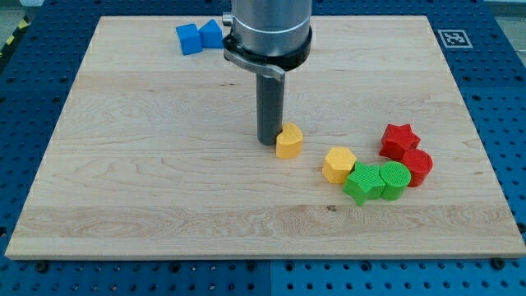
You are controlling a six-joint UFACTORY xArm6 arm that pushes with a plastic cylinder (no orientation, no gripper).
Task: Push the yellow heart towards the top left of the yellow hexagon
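One relation decides this: my tip sits right at the view's left side of the yellow heart, touching it or as good as, so the heart lies to the view's right of the rod. The yellow hexagon is further to the view's right and a bit lower, near but w/ a clear gap of bare board between the two. So heart, tip and hexagon run roughly along one slanted line, w/ the heart already up and left of the hexagon. No fingers on this rig, so nothing to call wide, narrow or holding; it's a plain rod end resting at board height. My read: a short shove toward the view's right and slightly down would close the gap, and the tip is on the correct side for that, no need to go round. Risk, imo: push too hard or too low and the heart rides into the hexagon, which then bumps the green star touching its lower right. Behind that sit the green cylinder, red cylinder and red star, packed close. Two blue blocks lie close together at the view's top, partly behind the arm, shapes not clear. Wooden board otherwise irrelevant here.
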